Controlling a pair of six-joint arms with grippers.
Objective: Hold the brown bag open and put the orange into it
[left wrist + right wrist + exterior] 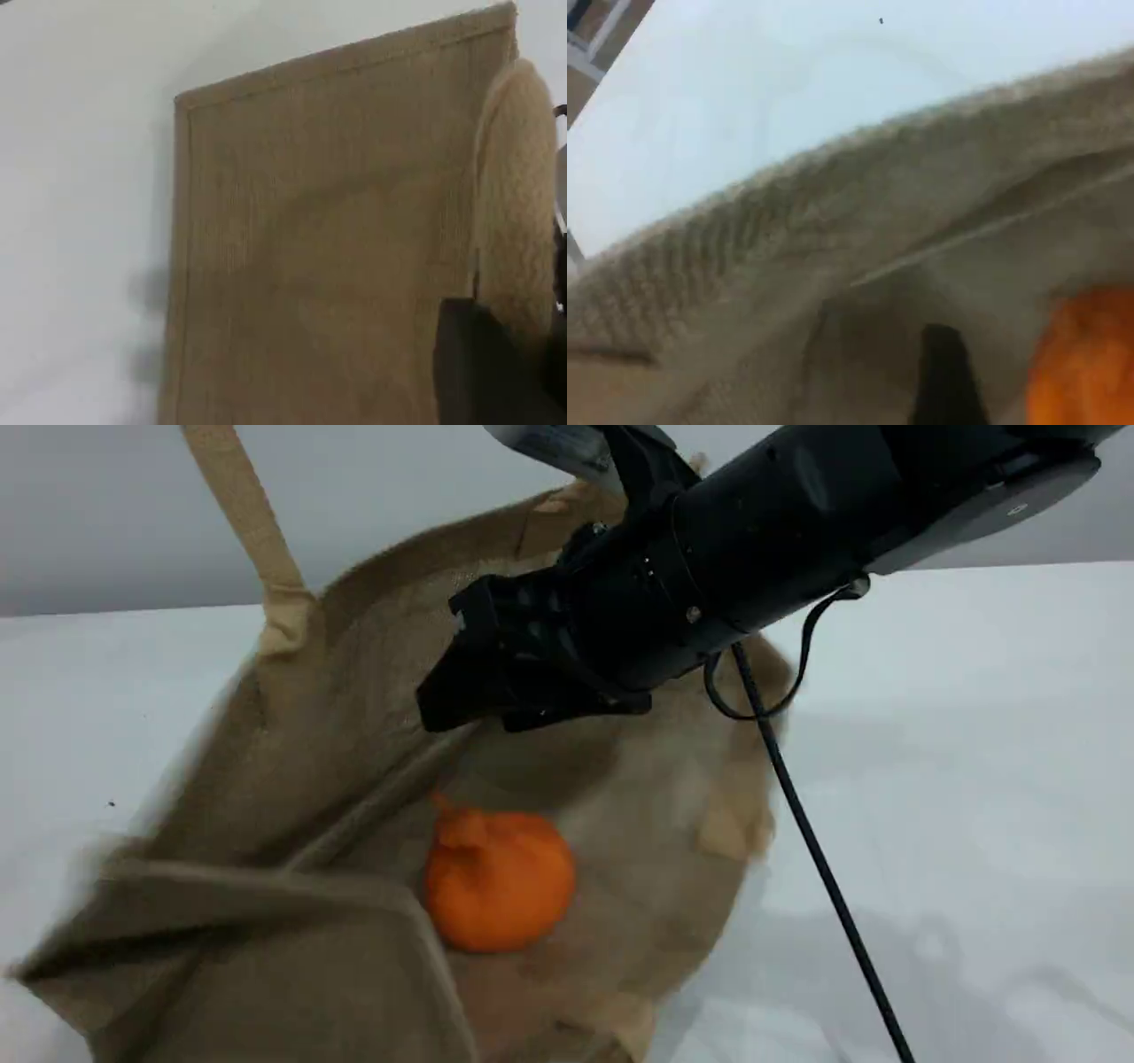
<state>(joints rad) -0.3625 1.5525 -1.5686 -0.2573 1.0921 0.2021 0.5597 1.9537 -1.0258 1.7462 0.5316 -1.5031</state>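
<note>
While the right gripper (452,691) is hung just above the mouth of the bag (292,717), its jaws are seen parted, with nothing held between them. Directly below it, open room is left down to the orange (498,879), which is lain on the bag's inner floor, near the middle and apart from the gripper. In the right wrist view the orange (1085,363) is seen at the lower right, beyond the woven rim of the bag (833,204) and one dark fingertip (943,381). The near wall of the bag is folded inward at the lower left, so the opening is narrowed on that side. One handle (248,522) is drawn taut upward out of the scene view's top edge. In the left wrist view a beige handle (518,204) is pinched by the closed left gripper (496,363) beside the flat outer side of the bag (319,239). A black cable (824,868) is stretched from the right arm across the white table (974,735), right of the bag.
</note>
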